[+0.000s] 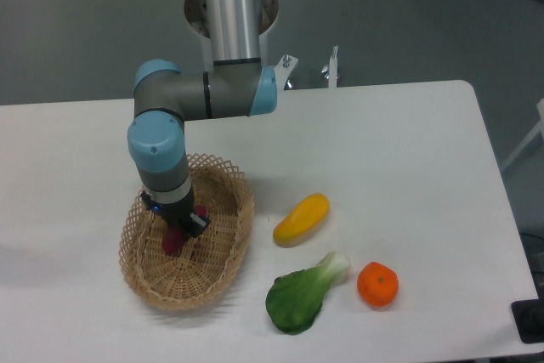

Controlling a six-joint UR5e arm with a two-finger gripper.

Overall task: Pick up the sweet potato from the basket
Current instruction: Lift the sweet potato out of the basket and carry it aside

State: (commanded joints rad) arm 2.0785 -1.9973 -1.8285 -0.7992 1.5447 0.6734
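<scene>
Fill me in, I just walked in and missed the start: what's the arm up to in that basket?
The arm has lowered its tool into the wicker basket and sits right over the purple sweet potato, which still lies on the basket floor. The arm hides the fingers, so I cannot tell if they have closed. On the table to the right lie a yellow squash, a bok choy and an orange, all untouched.

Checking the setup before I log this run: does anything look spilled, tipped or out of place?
Nothing stands out. The basket sits flat with the tool down inside it over the sweet potato. The squash, bok choy and orange lie apart on the table, none looking damaged.
</scene>
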